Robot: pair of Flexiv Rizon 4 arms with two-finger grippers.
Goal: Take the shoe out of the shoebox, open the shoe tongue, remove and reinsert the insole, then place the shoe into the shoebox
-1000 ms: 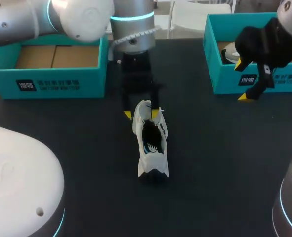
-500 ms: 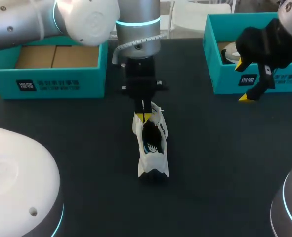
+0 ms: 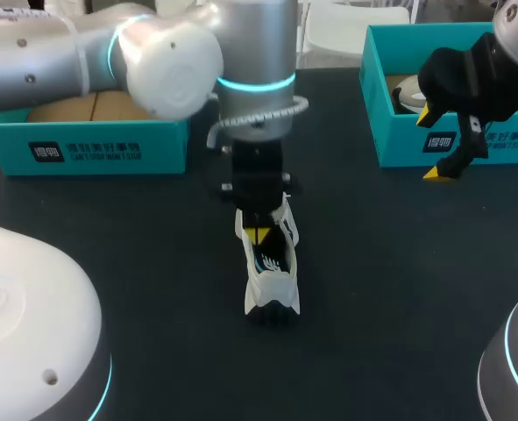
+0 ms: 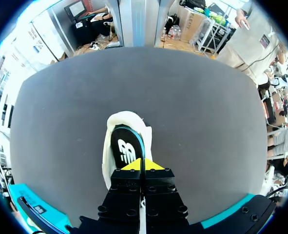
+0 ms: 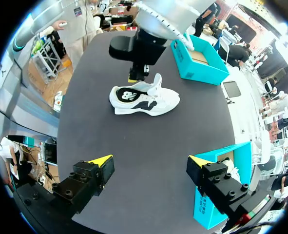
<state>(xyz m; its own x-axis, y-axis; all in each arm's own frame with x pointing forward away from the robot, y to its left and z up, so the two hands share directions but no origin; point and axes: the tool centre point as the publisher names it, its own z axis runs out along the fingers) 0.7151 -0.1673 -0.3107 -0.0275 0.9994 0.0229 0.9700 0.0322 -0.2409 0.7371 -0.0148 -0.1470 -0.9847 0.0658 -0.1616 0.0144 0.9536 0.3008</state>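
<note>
1. Since a moment ago, the left fingers [image 3: 259, 235] have been sliding from the tongue end of the shoe [image 3: 272, 281] to over its opening.
2. They are pressing tight together now, with their yellow tips just above the black insole [image 4: 125, 148]; I cannot tell if they are pinching anything.
3. The white shoe is standing upright in the middle of the dark counter [image 3: 399, 263], out of both boxes.
4. The right fingers [image 3: 430, 145] are hanging wide open and holding nothing, beside the right box [image 3: 469, 149].
5. The left box [image 3: 83, 149] is sitting behind the left arm.
</note>
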